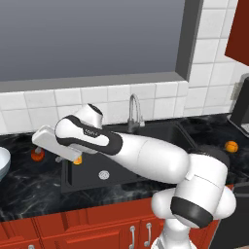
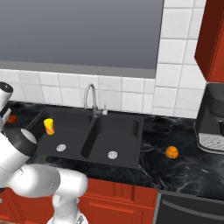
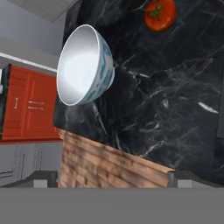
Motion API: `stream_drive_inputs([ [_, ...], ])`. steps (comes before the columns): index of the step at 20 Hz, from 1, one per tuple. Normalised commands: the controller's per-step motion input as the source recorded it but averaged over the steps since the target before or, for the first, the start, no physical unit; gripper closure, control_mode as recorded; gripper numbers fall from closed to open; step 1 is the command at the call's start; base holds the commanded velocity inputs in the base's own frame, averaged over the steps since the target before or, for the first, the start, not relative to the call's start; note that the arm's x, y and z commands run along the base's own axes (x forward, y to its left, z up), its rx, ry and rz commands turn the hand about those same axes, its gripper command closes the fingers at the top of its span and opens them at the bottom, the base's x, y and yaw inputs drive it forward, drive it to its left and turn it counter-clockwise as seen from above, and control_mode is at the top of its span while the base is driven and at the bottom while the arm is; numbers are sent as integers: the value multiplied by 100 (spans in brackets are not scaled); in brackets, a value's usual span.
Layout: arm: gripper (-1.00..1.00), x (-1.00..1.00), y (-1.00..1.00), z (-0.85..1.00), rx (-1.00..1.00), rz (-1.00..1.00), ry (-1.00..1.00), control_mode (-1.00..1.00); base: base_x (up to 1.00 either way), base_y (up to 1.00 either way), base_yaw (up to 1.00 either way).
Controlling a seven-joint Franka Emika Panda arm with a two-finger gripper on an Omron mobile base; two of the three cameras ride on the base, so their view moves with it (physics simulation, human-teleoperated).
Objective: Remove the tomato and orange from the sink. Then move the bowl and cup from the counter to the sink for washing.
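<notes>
The pale bowl (image 3: 83, 65) stands on the black counter left of the sink, its rim also at the left edge (image 1: 2, 163). The tomato (image 3: 159, 14) lies on the counter between bowl and sink (image 1: 37, 154). My gripper (image 3: 113, 178) hovers above this stretch of counter (image 1: 44, 141), open, fingertips wide apart and holding nothing. The yellow cup (image 2: 49, 126) stands in the left basin of the black sink (image 2: 122, 131), partly hidden under my hand in the left base view. The orange (image 2: 171, 152) rests on the counter right of the sink (image 1: 231, 146).
A curved steel faucet (image 1: 133, 111) rises behind the sink's divider. A dark coffee machine (image 2: 212, 118) stands at the counter's far right. Red cabinets (image 1: 97, 228) run below the counter's front edge. A tiled wall and a window lie behind.
</notes>
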Motion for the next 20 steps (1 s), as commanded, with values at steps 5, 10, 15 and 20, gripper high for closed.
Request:
stream_drive_inputs([
  [5, -100, 3, 21, 0, 1, 0, 1, -100, 0, 0, 0],
  [10, -100, 6, 15, 0, 2, 0, 5, -100, 0, 0, 0],
  [15, -100, 4, 15, 0, 3, 0, 7, -100, 0, 0, 0],
  [20, -100, 3, 18, -1, 0, 0, 4, -100, 0, 0, 0],
])
